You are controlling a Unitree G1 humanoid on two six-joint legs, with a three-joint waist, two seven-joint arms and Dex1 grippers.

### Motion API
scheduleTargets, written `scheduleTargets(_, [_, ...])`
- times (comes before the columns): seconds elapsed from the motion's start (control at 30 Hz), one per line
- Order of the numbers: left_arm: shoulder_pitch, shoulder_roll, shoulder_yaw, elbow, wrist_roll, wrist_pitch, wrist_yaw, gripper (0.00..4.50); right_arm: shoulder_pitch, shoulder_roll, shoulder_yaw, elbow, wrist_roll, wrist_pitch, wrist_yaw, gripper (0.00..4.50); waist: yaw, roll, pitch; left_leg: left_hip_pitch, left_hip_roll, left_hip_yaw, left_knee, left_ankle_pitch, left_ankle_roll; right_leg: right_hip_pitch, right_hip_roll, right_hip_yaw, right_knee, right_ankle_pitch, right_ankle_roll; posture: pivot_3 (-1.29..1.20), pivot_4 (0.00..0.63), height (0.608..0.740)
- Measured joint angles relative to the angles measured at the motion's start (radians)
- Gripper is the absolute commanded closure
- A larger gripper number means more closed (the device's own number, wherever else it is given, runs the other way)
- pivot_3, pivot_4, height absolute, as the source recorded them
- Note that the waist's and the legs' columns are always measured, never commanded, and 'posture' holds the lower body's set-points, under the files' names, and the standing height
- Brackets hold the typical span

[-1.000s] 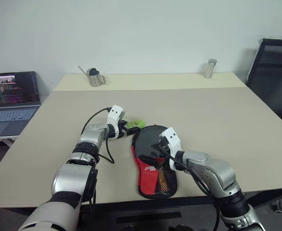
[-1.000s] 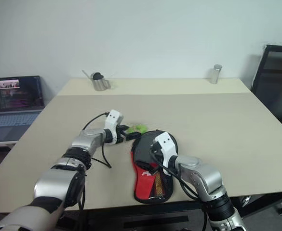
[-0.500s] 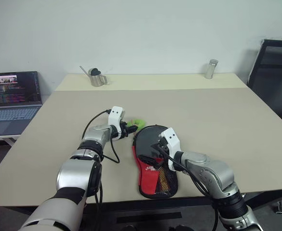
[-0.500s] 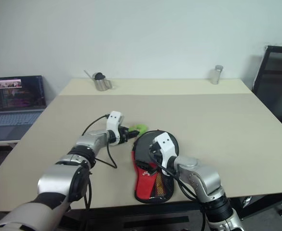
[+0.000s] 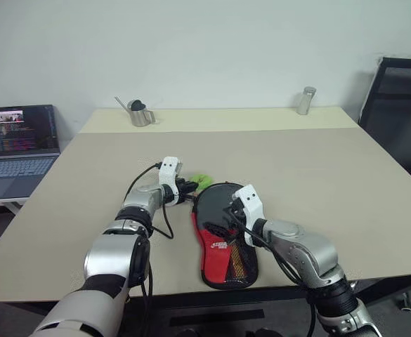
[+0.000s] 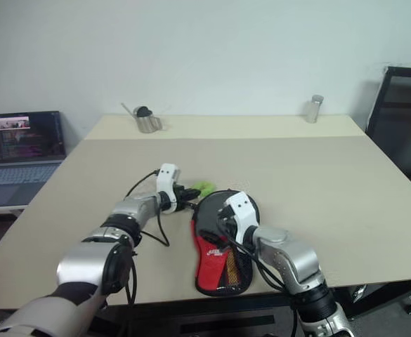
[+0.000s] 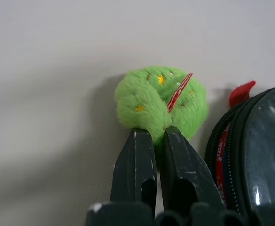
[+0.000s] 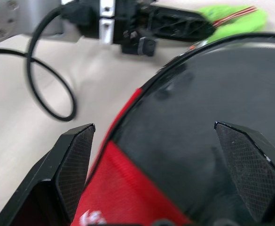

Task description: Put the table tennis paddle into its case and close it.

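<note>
The case [image 5: 223, 235], a black and red paddle-shaped pouch, lies flat near the table's front edge. Its fluffy green tag [image 7: 161, 101] rests on the table at the case's far left rim. My left gripper [image 7: 157, 134] is shut on the near side of this tag; in the head view the left gripper [image 5: 189, 186] sits just left of the case's round end. My right gripper [image 8: 153, 125] hovers open over the case's black top, one finger out to each side. The table tennis paddle is hidden.
A small metal watering can [image 5: 139, 112] and a metal cylinder [image 5: 305, 100] stand at the far edge of the beige table [image 5: 296, 161]. An open laptop [image 5: 17, 140] sits on a side desk at the left. A black chair [image 5: 402, 105] stands at the right.
My left gripper has gone from open to shut, pinching the green tag, and the wrist has rolled slightly. The right gripper has stayed open over the case.
</note>
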State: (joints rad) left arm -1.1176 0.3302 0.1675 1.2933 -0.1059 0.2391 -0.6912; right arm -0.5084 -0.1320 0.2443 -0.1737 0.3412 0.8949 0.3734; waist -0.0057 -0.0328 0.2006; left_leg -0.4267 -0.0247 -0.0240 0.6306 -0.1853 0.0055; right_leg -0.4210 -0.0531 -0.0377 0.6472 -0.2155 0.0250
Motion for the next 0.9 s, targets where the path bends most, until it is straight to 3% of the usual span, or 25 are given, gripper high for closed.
scheduleTargets(0.27, [0.023,0.024,0.024,-0.069,-0.028,0.033,-0.07,4.47,-0.054,-0.031,0.071,0.165,-0.124,-0.124,0.024,0.0,-0.002,0.0,0.0,0.0,0.0,0.0,0.0,0.0,0.0,0.0,0.0,0.0,0.0,0.002,-0.004,0.0,0.15,0.74])
scheduleTargets(0.47, [0.023,0.042,-0.076,-0.087,0.06,-0.053,-0.081,4.47,-0.051,-0.04,0.073,0.175,-0.147,-0.141,0.044,0.0,0.0,-0.002,-0.002,0.001,0.0,0.0,0.0,0.0,0.0,0.001,0.0,0.0,0.0,0.002,-0.004,0.0,0.15,0.74])
scheduleTargets(0.9, [-0.095,-0.056,-0.202,0.049,0.253,-0.27,0.151,4.47,-0.013,-0.043,0.071,0.146,-0.173,-0.137,0.062,0.0,0.004,-0.006,-0.004,0.001,0.0,0.0,0.001,0.0,0.0,0.001,0.0,0.0,0.0,0.0,0.0,0.0,0.15,0.74])
